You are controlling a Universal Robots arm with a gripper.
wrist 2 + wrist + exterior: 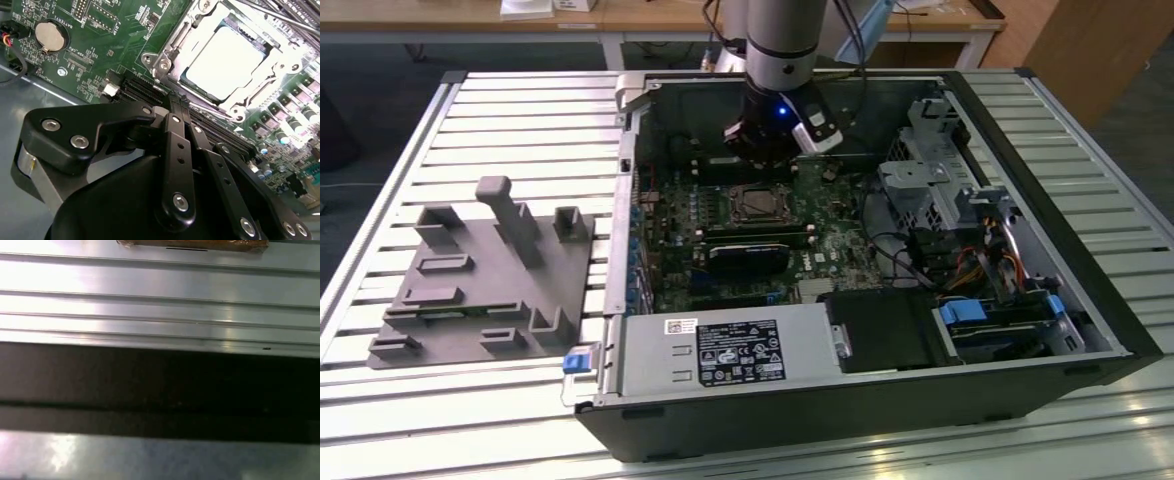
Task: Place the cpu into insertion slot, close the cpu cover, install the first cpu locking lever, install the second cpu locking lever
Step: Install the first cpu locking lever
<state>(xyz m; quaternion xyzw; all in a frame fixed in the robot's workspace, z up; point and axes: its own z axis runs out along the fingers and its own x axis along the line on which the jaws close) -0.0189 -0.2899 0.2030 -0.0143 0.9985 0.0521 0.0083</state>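
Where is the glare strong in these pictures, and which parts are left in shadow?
In the second wrist view, glare whitens the cpu and the cpu cover around it. In the first wrist view, reflections streak the slatted metal surface beside a dark band. In the exterior view, light is even; the computer case is dimmer inside.

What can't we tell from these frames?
1. Whether the cpu cover is latched: glare washes it out in the second wrist view.
2. Detail of the insertion slot: too small in the exterior view.
3. Near edge of the cpu cover: hidden behind the claw in the second wrist view.
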